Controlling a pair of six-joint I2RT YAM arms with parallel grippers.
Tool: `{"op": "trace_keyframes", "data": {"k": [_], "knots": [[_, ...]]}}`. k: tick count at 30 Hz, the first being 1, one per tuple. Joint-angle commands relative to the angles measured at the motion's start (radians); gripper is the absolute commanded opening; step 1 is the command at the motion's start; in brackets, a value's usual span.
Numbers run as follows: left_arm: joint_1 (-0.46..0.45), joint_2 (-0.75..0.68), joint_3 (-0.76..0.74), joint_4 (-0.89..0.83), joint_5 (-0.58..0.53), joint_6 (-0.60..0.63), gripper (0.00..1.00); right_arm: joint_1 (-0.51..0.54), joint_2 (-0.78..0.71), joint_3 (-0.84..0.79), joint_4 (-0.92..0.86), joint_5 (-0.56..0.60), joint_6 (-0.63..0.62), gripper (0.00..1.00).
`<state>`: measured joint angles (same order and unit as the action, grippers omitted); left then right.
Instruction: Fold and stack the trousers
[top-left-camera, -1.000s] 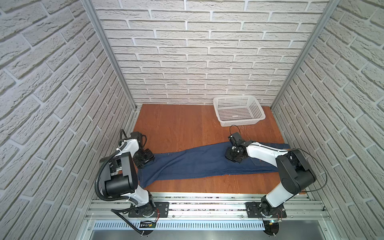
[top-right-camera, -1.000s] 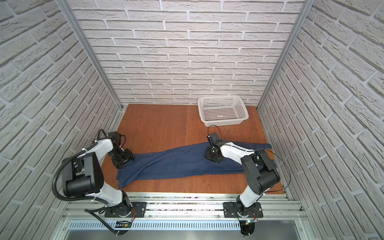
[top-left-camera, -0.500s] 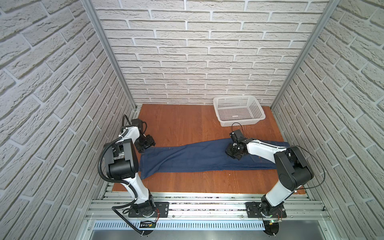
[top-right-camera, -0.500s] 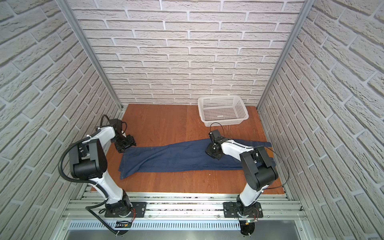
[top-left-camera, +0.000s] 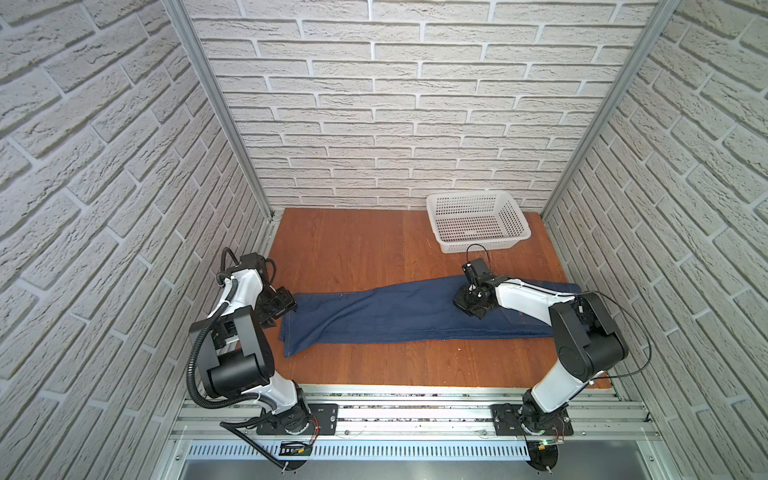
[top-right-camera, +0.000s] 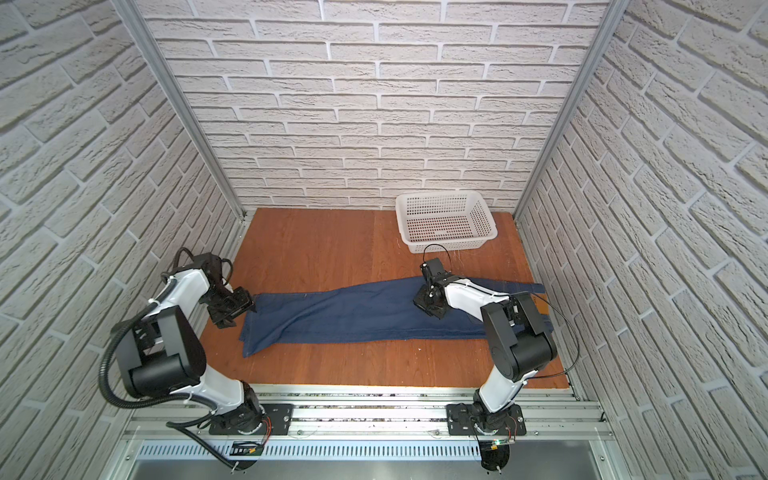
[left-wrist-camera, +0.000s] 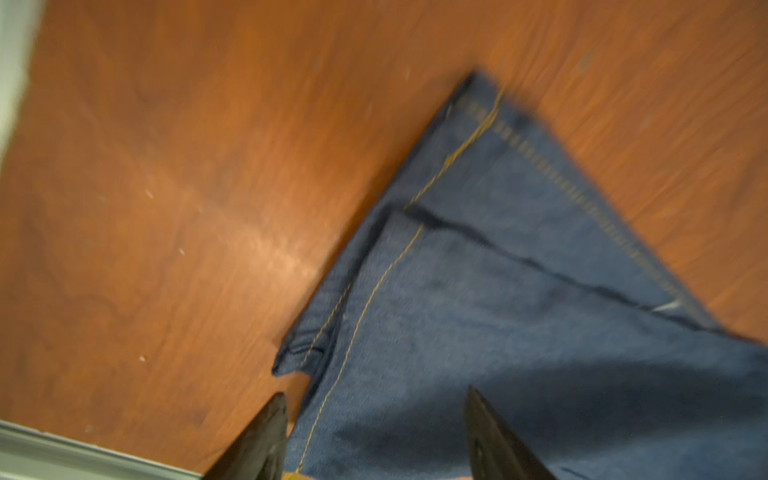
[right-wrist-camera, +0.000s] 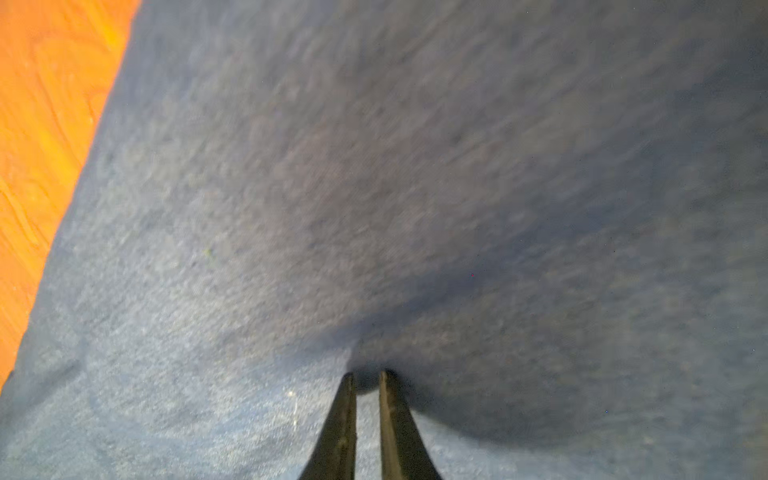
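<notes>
Both top views: trousers (top-left-camera: 395, 316) stretched across the table (top-left-camera: 353, 249), right gripper (top-left-camera: 468, 305) pinching them narrowly, left gripper (top-left-camera: 287, 305) wide over staggered hems, may catch one layer only.

trousers (top-left-camera: 395, 316): waist end partly hidden under right arm (top-left-camera: 523, 296) | wrist views: blurred | left hand (left-wrist-camera: 374, 392): fingers (left-wrist-camera: 262, 444) cut off

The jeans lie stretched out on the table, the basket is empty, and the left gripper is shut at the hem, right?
No: the left gripper is open, as the left wrist view shows. The jeans do lie stretched out on the table, the basket is empty, and it is at the hem.
</notes>
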<state>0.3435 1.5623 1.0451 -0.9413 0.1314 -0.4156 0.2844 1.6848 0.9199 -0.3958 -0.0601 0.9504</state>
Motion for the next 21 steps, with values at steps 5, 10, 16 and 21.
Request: {"op": "trace_keyframes", "data": {"k": [5, 10, 16, 21], "knots": [[-0.022, 0.068, -0.047, 0.004, 0.044, -0.011, 0.67, -0.068, 0.035, -0.042, -0.098, 0.091, -0.006, 0.15], [-0.042, 0.114, -0.076, 0.034, 0.043, -0.021, 0.60, -0.074, 0.041, -0.033, -0.101, 0.084, -0.009, 0.15], [-0.043, 0.142, -0.092, 0.047, 0.007, -0.028, 0.35, -0.074, 0.044, -0.035, -0.096, 0.072, -0.009, 0.15], [-0.044, 0.116, -0.077, 0.037, -0.018, -0.025, 0.13, -0.074, 0.048, -0.031, -0.095, 0.069, -0.010, 0.15]]}}
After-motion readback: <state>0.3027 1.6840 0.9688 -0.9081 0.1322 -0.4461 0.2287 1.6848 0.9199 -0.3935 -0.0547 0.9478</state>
